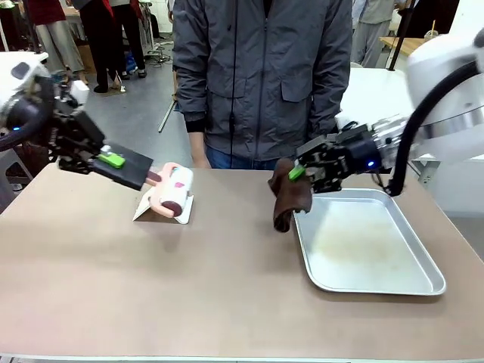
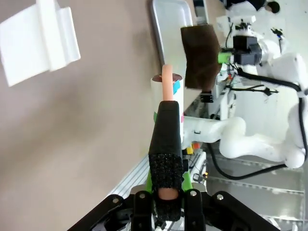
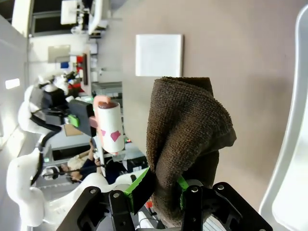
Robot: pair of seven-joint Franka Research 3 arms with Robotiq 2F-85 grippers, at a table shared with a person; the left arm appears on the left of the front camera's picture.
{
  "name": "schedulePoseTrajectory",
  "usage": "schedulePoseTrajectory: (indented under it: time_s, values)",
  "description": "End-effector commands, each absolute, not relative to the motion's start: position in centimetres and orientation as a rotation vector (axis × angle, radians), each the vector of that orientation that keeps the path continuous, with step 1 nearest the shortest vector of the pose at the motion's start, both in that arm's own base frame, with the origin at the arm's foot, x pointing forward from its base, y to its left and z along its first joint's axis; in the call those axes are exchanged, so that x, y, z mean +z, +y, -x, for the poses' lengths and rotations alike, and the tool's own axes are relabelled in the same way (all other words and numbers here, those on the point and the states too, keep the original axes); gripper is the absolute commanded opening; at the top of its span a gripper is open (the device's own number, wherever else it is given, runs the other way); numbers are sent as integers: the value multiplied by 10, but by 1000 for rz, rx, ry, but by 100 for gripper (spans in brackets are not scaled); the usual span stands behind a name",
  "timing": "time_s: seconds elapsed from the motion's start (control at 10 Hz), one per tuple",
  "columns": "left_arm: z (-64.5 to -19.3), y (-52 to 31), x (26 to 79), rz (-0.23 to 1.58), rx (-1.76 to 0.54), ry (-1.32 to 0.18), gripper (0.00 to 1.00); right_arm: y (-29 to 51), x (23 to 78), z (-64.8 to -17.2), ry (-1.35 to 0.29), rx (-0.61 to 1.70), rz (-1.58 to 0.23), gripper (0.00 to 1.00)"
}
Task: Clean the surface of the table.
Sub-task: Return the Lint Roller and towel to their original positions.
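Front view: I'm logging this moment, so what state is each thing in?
Left hand: shut on the black foam handle of the pink-and-white lint roller, held off the table.
Right hand: shut on the dark brown cloth, which hangs folded.
Silver metal tray: empty, flat on the brownish-taupe table.
White roller stand: on the table.

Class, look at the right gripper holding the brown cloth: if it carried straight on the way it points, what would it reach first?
Probably the tabletop; the depth is hard to judge.
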State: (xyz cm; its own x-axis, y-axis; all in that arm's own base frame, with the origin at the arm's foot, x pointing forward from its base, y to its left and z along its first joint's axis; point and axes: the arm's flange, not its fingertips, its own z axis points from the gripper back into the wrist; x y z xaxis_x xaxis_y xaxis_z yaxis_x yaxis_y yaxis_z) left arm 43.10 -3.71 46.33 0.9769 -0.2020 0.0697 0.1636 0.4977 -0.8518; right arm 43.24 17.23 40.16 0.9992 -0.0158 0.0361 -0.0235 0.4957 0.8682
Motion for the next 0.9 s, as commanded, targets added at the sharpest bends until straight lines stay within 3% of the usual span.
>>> schedulePoseTrajectory:
  time_s: [0.0, 0.5, 0.6, 0.8]
  values:
    - [-450, -54, 468, 949, -200, 30, 22, 201, 376, -447, -4, 14, -1002, 17]
    - [-496, -93, 435, 808, -80, -32, 22, 219, 357, -450, 64, 73, -952, 17]
    - [-497, -89, 434, 827, -106, 43, 22, 199, 362, -468, 108, 5, -1028, 17]
    - [-489, -88, 430, 829, -116, -32, 22, 222, 351, -441, 63, 75, -963, 17]
